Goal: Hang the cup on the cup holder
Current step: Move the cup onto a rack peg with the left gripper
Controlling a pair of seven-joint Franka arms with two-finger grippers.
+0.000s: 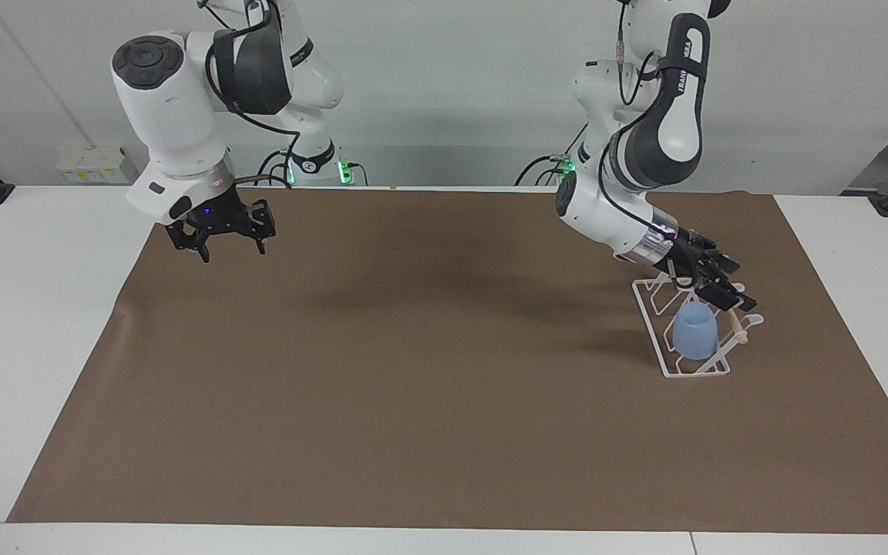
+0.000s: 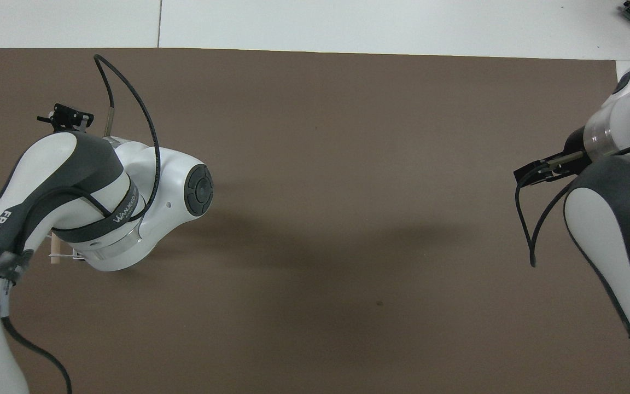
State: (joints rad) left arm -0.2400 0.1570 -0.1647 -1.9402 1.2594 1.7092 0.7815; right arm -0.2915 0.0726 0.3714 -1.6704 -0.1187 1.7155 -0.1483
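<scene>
I see a brown mat (image 1: 428,370) covering the white tabletop (image 1: 35,308); cup (image 1: 695,331) on the rack (image 1: 671,368) at three o'clock, left claw (image 1: 724,288) open above it, right claw (image 1: 218,235) open.
</scene>
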